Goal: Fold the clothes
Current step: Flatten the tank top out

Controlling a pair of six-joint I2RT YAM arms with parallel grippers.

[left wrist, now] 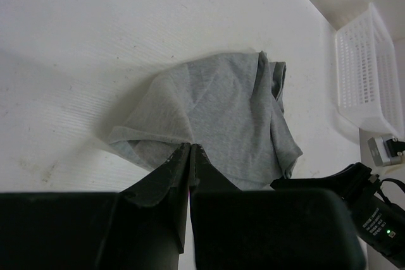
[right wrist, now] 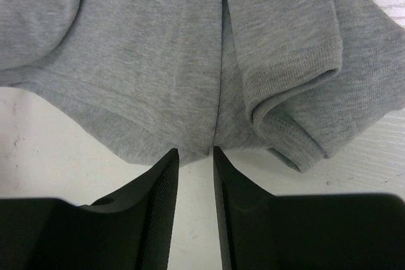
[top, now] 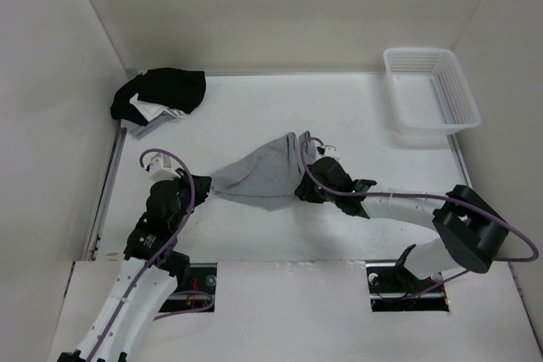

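Where the top view takes in the white table (top: pixel 254 112), the grey top (top: pixel 263 174) lies bunched near its middle, between the two arms. The left gripper (top: pixel 204 186) meets its left corner and the right gripper (top: pixel 301 186) sits at its right edge. A white basket (top: pixel 424 129) stands at the far right; a black-and-white pile (top: pixel 161 95) lies in the far left corner.

Left wrist view: left gripper (left wrist: pixel 191 148) closed tight, a fold of the grey top (left wrist: pixel 221 118) pinched between its tips. The rest is spread on the table beyond, with the white basket (left wrist: pixel 361 74) at the right.

Right wrist view: right gripper (right wrist: pixel 196 153) with jaws parted by a narrow gap, nothing held. The hem of the grey top (right wrist: pixel 158 49) lies just ahead of the tips, bare table (right wrist: pixel 38 150) beneath.
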